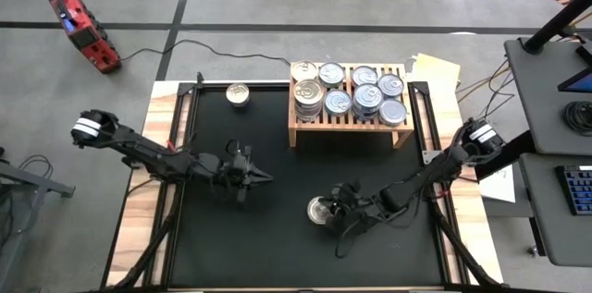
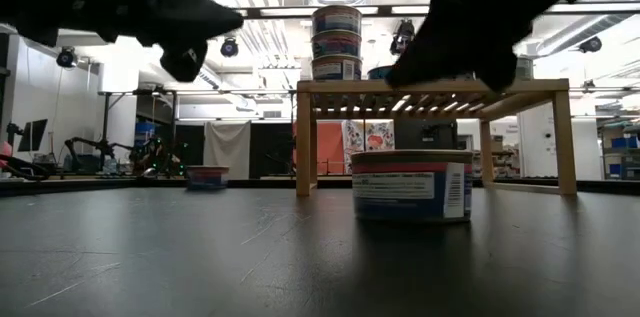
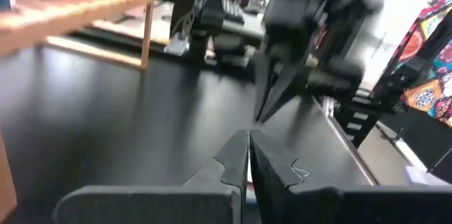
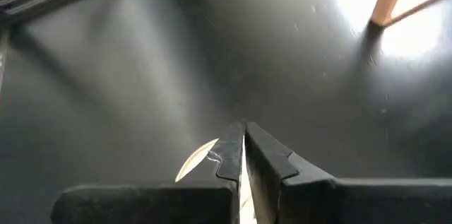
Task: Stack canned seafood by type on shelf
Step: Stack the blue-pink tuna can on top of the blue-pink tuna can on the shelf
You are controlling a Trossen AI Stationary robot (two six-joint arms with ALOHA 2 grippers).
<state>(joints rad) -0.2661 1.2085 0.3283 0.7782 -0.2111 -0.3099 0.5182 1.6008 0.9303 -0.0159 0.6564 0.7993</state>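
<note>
Right claw [image 1: 326, 212] is seen fully closed, empty, just above the loose can [image 1: 319, 210] on the mat; opening wide before descent, then gripping its sides squarely, is advised.

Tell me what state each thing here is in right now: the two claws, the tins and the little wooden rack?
Left gripper: shut, empty, above the mat.
Right gripper: shut, empty, over the near tin.
Near tin: upright on the mat, not held.
Far tin: upright on the mat, alone, left of the rack.
Rack: standing, loaded with tins.
Tins on the rack: upright, some stacked.
</note>
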